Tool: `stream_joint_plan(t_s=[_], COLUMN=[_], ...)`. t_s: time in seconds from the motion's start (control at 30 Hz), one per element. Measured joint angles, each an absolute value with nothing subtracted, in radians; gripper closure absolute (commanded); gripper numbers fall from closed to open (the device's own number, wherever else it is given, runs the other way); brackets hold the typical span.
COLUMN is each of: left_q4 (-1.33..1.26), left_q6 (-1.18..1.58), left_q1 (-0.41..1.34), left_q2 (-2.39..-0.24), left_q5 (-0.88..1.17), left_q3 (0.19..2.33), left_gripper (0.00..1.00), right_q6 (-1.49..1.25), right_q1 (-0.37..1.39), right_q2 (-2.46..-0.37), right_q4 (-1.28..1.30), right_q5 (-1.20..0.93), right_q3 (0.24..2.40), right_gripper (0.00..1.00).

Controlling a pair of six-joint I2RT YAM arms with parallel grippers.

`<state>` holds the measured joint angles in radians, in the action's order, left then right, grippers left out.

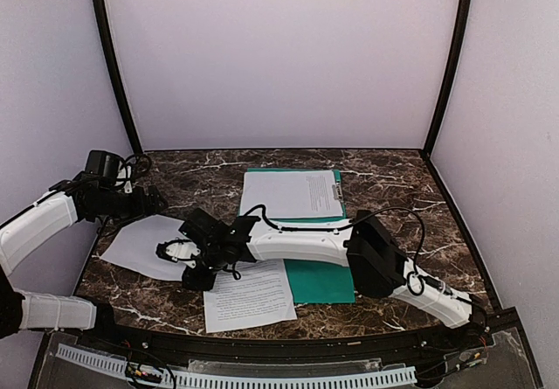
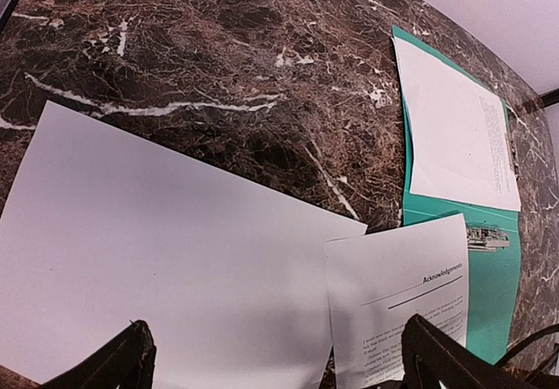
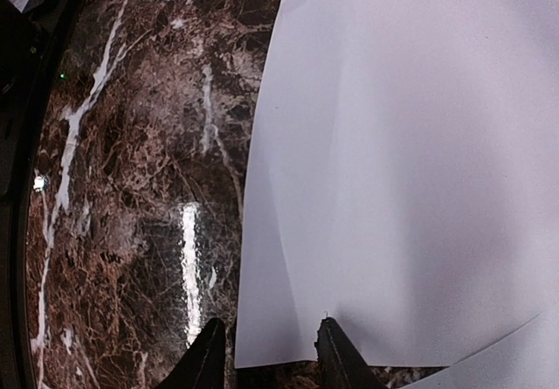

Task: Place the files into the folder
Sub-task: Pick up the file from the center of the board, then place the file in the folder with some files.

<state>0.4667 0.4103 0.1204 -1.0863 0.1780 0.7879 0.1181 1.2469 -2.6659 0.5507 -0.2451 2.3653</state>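
Three sheets show, not two, and all will handle alike: very light, limp, lying flat on glossy stone, so I judge a straight pinch from above would only skid; a corner or edge is the place to take hold, sliding the paper or lifting it gently so it neither buckles nor creases. Nearest the arm bases lies the printed sheet, text up, its far corner seeming to overlap the folder's near edge. Just beyond and to the left lies the blank sheet, skewed, with the right gripper at its corner: the fingers stand a narrow gap apart on either side of that corner, and I cannot tell whether they touch the paper, but nothing is lifted. The left gripper hangs over the same sheet's other side, spread wide and holding nothing. The right arm reaches across the table from the right, crossing over the printed sheet's far edge and the middle of the folder, so it would block any sheet heading there until it swings clear. The folder lies open and flat at centre, thin, likely to shift if nudged. Farthest, a filed sheet already rests on the folder's far part, beside the clip, which an incoming edge could catch.
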Motion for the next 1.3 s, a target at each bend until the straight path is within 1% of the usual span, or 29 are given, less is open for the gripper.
stream_joint_plan(t_s=[0.03, 0.1, 0.17, 0.2, 0.4, 0.6, 0.7, 0.83, 1.07, 1.17, 1.3], left_q4=[0.467, 0.467, 0.469, 0.471, 0.485, 0.504, 0.519, 0.526, 0.525, 0.524, 0.503], left_q6=[0.41, 0.407, 0.403, 0.403, 0.397, 0.398, 0.403, 0.415, 0.435, 0.449, 0.458], left_q1=[0.12, 0.12, 0.12, 0.119, 0.113, 0.113, 0.113, 0.109, 0.109, 0.109, 0.109], left_q2=[-1.086, -1.086, -1.086, -1.086, -1.084, -1.063, -1.041, -0.991, -0.947, -0.959, -0.97], left_q5=[0.179, 0.181, 0.181, 0.181, 0.179, 0.177, 0.164, 0.129, 0.094, 0.117, 0.15], left_q3=[0.788, 0.788, 0.788, 0.788, 0.791, 0.817, 0.852, 0.891, 0.944, 0.944, 0.927], left_gripper=[0.01, 0.01, 0.01, 0.01, 0.01, 0.01, 0.01, 0.01, 0.01, 0.01, 0.01], right_q6=[0.117, 0.113, 0.105, 0.102, 0.072, 0.008, -0.041, -0.114, -0.318, -0.412, -0.535], right_q1=[1.248, 1.249, 1.25, 1.25, 1.25, 1.24, 1.229, 1.205, 1.117, 1.06, 0.985], right_q2=[-2.667, -2.671, -2.675, -2.675, -2.672, -2.579, -2.469, -2.271, -1.94, -1.857, -1.763], right_q4=[0.546, 0.538, 0.521, 0.514, 0.469, 0.386, 0.328, 0.221, -0.06, -0.107, -0.105], right_q5=[-0.247, -0.251, -0.257, -0.259, -0.257, -0.28, -0.308, -0.346, -0.405, -0.386, -0.305], right_q3=[2.368, 2.376, 2.384, 2.385, 2.37, 2.187, 2.055, 1.877, 1.595, 1.501, 1.328], right_gripper=[0.72, 0.81, 0.95, 1.0, 1.0, 1.0, 1.0, 1.0, 1.0, 1.0, 1.0])
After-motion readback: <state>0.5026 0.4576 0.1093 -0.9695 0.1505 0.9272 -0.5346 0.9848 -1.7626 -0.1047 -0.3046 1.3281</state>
